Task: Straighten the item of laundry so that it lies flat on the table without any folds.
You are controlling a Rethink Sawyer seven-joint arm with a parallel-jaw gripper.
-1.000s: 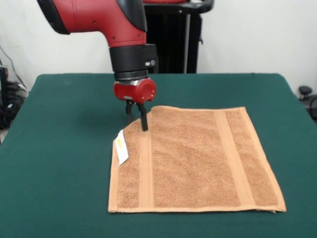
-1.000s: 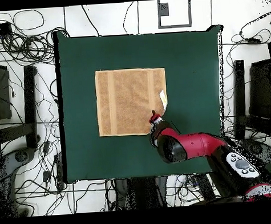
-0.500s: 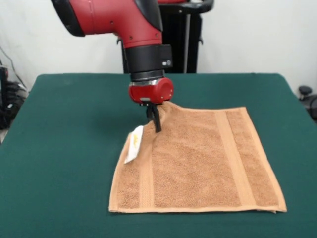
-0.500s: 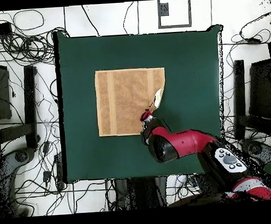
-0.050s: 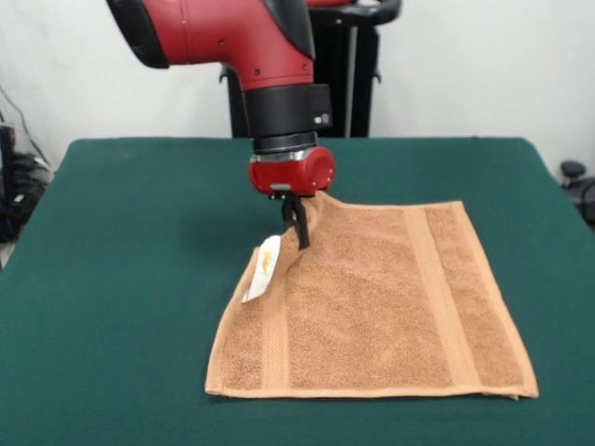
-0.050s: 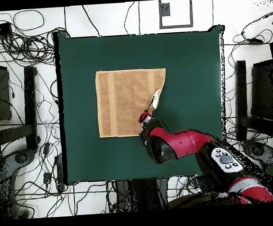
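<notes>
The red and black arm's gripper [image 5: 297, 223] is down at the far left corner of the small orange-tan terry hand towel [image 5: 372, 307] in the front view, dark fingers [image 5: 301, 229] pinched together on the cloth there. That corner is pulled up into a little peak and drawn inward, so the left edge runs diagonal from the gripper to the near left corner. Gripper reads as clenched on towel fabric.

The towel sits around the middle of the large dark green felt-covered table [image 5: 121, 279], well away from all edges. Most of it lies flat: the near edge is straight, the right side is flat, and two woven bands run front to back. A small white tag [image 5: 263, 269] hangs off the lifted left edge, just below the gripper. In the overhead view the gripper [image 6: 145, 116] is at the towel's [image 6: 126, 101] bottom right corner, which looks tucked in.

Handling, by judgement: light, soft, limp. It drapes rather than holds shape, and terry on felt probably drags and grips instead of sliding. Best hold is right at the corner or hem, a thin pinch of a single layer. Pulling outward and low would likely flatten it; lifting high risks folding the edge under.
</notes>
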